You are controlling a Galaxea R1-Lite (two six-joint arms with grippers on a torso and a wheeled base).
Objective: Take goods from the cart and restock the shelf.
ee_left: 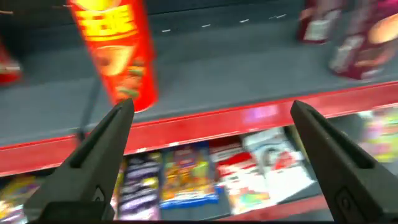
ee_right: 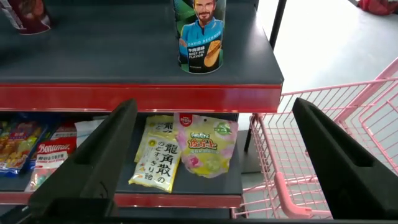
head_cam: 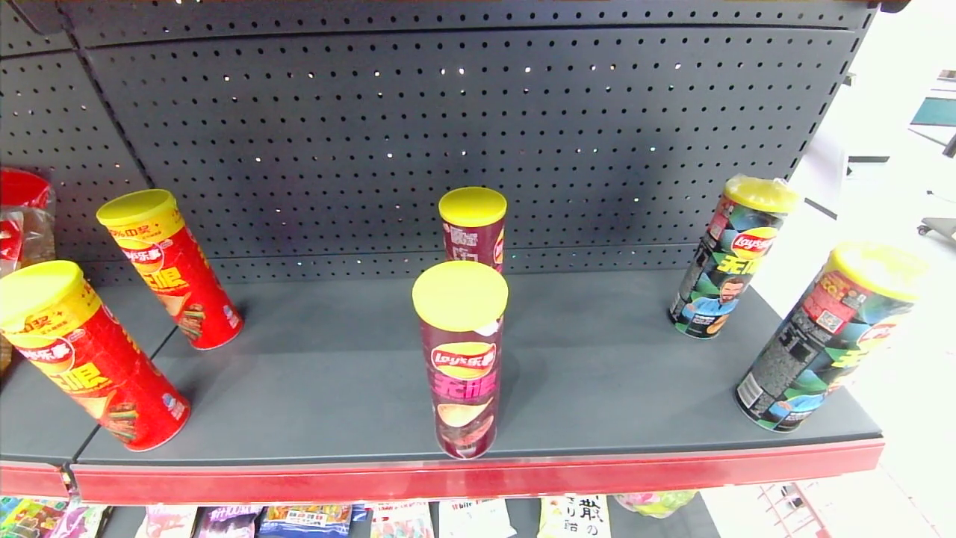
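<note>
Shelf (head_cam: pixel 321 359) carries six upright chip cans: two red cans (head_cam: pixel 172 269) at left, two maroon cans (head_cam: pixel 463 366) at centre, two black-and-green cans (head_cam: pixel 728 261) at right. Pink wire cart (ee_right: pixel 281 186) stands beside the shelf's right end. Left gripper (ee_left: pixel 211 106) faces the shelf's red lip near a red can, fingers spread, empty. Right gripper (ee_right: pixel 214 102) faces the lip below a black-and-green can, fingers spread, empty.

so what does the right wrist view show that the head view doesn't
Right wrist view adds: most of the pink wire cart on the floor beside the shelf, and the open right end effector. Head view adds: the rear red chip can, the front red chip can and the pegboard back panel. Both: the black-and-green chip can near the shelf's front right corner, and the red shelf edge.
</note>
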